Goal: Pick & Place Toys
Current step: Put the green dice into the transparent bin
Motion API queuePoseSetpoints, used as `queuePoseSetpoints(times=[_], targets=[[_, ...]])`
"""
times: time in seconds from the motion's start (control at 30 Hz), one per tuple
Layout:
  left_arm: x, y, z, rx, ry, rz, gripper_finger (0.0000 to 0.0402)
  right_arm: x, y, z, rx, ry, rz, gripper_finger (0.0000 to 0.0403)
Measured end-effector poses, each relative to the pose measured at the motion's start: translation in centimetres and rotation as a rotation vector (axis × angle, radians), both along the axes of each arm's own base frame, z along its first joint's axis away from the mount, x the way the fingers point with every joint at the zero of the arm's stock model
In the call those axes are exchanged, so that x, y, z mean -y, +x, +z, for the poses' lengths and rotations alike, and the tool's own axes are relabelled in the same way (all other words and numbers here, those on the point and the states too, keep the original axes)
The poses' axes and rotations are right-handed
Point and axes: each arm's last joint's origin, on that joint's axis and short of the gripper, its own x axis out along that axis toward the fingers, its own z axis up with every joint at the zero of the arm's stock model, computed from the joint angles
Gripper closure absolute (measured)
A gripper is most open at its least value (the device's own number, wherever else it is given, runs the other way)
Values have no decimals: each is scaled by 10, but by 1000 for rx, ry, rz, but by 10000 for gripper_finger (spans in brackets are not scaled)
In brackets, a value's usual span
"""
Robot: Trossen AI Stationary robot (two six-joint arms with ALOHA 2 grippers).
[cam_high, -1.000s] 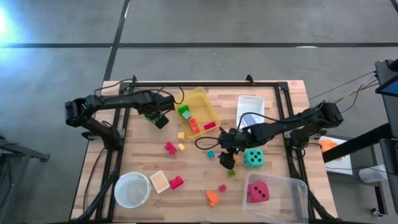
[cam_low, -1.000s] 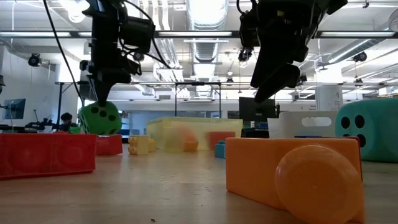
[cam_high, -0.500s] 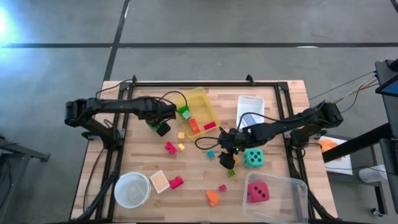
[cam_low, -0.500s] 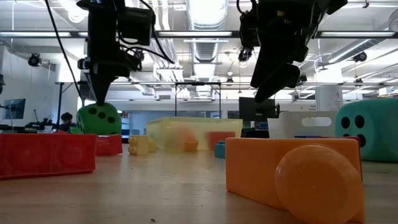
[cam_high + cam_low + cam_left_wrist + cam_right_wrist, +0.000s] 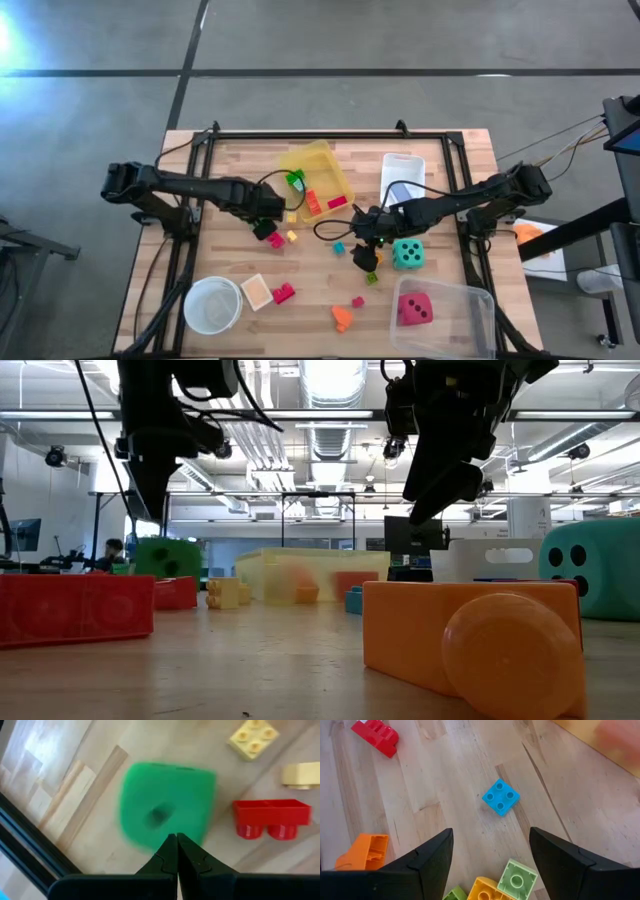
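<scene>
The left gripper [image 5: 176, 851] is clenched on nothing above the green die [image 5: 165, 802], which lies on the table [image 5: 450, 160] at 7 o'clock of the yellow bin [image 5: 337, 170]; descending clenched would likely knock it away. The right gripper [image 5: 490, 865] hangs spread and empty over a blue block [image 5: 500, 796], at 9 o'clock of the teal die [image 5: 407, 254], and may trap the nearby green block [image 5: 517, 879] too.

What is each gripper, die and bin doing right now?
left gripper: shut, holding nothing
right gripper: open, hovering over a blue block
green die: on the table, not gripped
teal die: loose on the table
pink-red die: inside the clear bin
yellow bin: holds some blocks
white bowl: empty
</scene>
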Motion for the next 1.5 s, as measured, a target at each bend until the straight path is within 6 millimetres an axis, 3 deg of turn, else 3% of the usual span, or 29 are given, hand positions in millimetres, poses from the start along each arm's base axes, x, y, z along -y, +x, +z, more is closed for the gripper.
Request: queuePoseSetpoints(times=[0.5, 0.6, 0.77, 1.1, 1.2, 1.4, 1.5], targets=[[6, 2, 3, 24, 1, 1, 400, 0, 0, 0, 0, 0, 0, 148], [7, 3, 3, 33, 1, -3, 385, 0, 0, 0, 0, 0, 0, 148], [7, 7, 4, 70, 1, -26, 304, 0, 0, 0, 0, 0, 0, 148], [1, 11, -2, 118, -2, 14, 58, 0, 0, 0, 0, 0, 0, 148], [-6, 9, -5, 102, -23, 49, 11, 0, 0, 0, 0, 0, 0, 148], [-18, 9, -5, 115, -29, 97, 54, 0, 0, 0, 0, 0, 0, 148], [-19, 10, -5, 102, -37, 41, 79, 0, 0, 0, 0, 0, 0, 148]])
